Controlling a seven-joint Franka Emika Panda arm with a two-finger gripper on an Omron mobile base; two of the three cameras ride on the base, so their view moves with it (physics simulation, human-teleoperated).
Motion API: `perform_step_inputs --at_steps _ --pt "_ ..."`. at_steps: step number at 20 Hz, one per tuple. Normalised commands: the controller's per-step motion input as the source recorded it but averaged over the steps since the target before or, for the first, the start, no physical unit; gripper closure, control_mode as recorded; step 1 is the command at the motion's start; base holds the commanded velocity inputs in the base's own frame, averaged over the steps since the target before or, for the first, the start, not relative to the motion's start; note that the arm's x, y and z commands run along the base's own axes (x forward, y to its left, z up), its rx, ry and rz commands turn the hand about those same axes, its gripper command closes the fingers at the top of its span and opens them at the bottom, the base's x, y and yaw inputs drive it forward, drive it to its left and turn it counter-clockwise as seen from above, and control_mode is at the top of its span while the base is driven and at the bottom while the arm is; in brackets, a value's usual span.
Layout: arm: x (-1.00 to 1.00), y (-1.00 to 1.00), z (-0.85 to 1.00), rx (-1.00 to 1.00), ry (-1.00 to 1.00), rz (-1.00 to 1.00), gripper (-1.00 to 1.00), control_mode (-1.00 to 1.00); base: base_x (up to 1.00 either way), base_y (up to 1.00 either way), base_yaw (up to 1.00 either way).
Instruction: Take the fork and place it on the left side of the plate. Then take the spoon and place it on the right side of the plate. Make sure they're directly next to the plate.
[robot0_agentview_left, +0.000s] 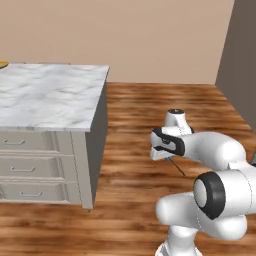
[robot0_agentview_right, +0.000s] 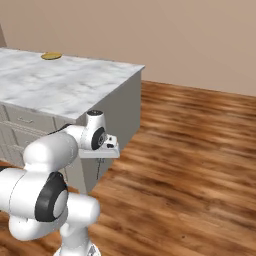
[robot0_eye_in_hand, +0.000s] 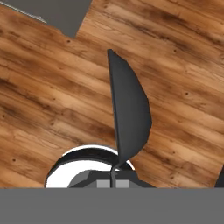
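Dark grey metal fills the middle of the hand view: the spoon (robot0_eye_in_hand: 129, 113), showing the broad side of its oval bowl, rises from between the gripper (robot0_eye_in_hand: 113, 180) tips. The fingers stand pressed together on the thin neck, so the utensil is clamped, not resting loose. In the left base view the gripper (robot0_agentview_left: 167, 156) hangs over the wooden floor (robot0_agentview_left: 145, 140), off the right end of the island, and a thin dark line runs from it down and to the right; that line is the spoon (robot0_agentview_left: 177, 166). In the right base view the hand sits just beside the grey end wall of the island, with a short dark sliver below the gripper (robot0_agentview_right: 102, 156).

Orientation: the spoon's long axis runs along the gripper's pointing direction, neck in the fingers, bowl close to the hand, handle angled downward toward the floor. A grip at the neck leaves the bowl free, which likely suits laying it flat later.

Location of targets: the plate (robot0_agentview_right: 51, 56) lies at the far edge of the marble countertop (robot0_agentview_right: 60, 85), well apart from the hand; its rim (robot0_agentview_left: 2, 64) shows at the left edge of the left base view. Judged step: carrying the spoon to the plate's right side.
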Motion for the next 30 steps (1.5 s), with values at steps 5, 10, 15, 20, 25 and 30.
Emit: perform_step_inputs --at_steps 5,10,15,20,25,30 --pt "0.00 0.00 0.00 0.00 0.00 0.00 1.00 1.00 0.89 -0.28 0.00" --pt "0.00 0.00 0.00 0.00 0.00 0.00 1.00 1.00 0.89 -0.29 0.00" --pt "0.00 0.00 0.00 0.00 0.00 0.00 1.00 1.00 0.88 -0.29 0.00" --pt "0.00 0.00 0.00 0.00 0.00 0.00 1.00 1.00 0.89 -0.28 0.00" --pt "0.00 0.00 0.00 0.00 0.00 0.00 1.00 1.00 0.90 -0.26 0.01" --pt "0.00 0.00 0.00 0.00 0.00 0.00 1.00 1.00 0.90 -0.25 0.01"
